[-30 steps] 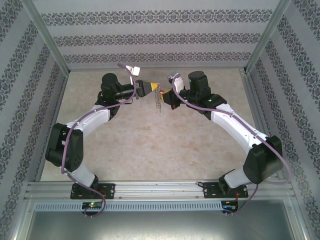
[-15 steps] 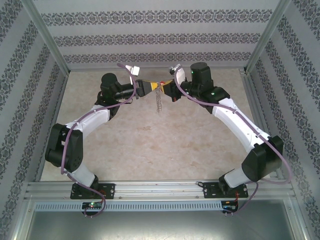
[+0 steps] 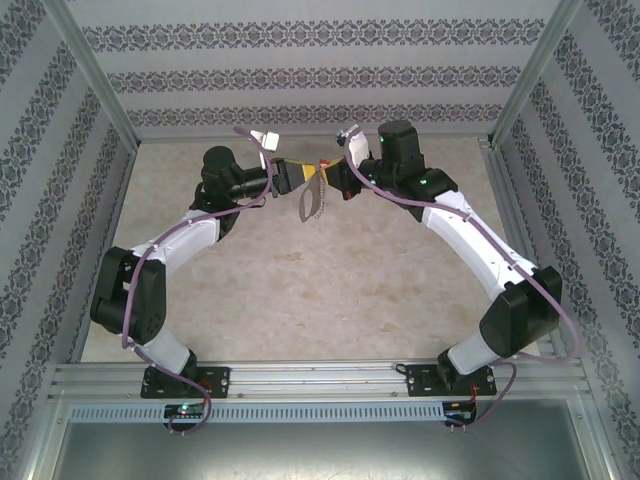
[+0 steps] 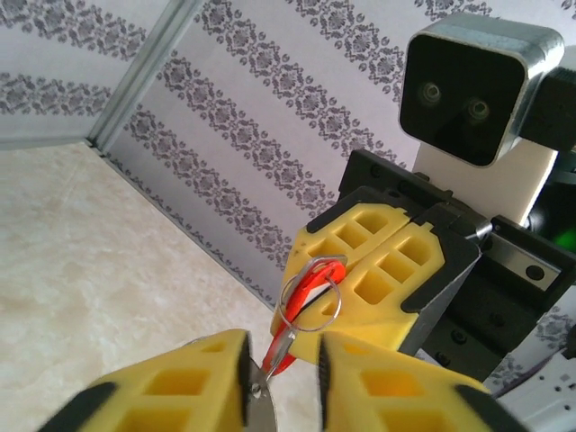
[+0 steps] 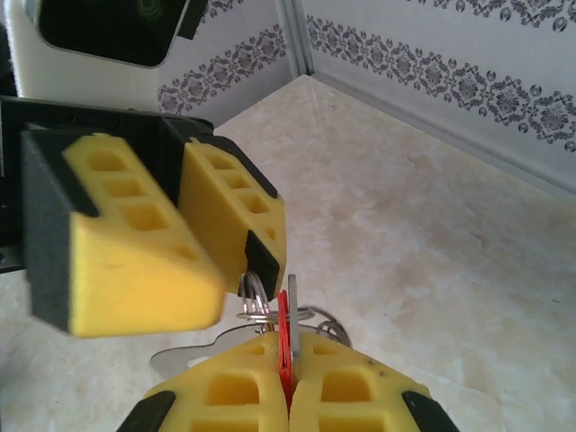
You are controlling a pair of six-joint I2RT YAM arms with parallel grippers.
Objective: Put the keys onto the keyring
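Observation:
The keys [image 4: 313, 277], a red tag with a silver key and a thin wire ring, stick out of my right gripper [image 5: 288, 360], which is shut on them. My left gripper [image 4: 283, 349] faces it, jaws apart, with the key tip reaching into the gap. The keyring [image 4: 259, 407], a flat grey metal plate, hangs free below the grippers. In the top view the keyring [image 3: 311, 203] hangs tilted below the two grippers, which meet above the far middle of the table. From the right wrist the keyring [image 5: 191, 355] shows just beyond my fingers, its small rings [image 5: 256, 295] beside the red tag.
Both arms arch inward over the beige marbled table [image 3: 300, 290]. Patterned walls stand on three sides, and a metal corner post [image 4: 144, 81] rises behind the grippers. The aluminium rail [image 3: 320, 378] with the arm bases runs along the near edge.
My left gripper's jaws have parted. The keyring, hanging straight down before, has swung to a tilt under the grippers. The right gripper rose a little and keeps its grip.

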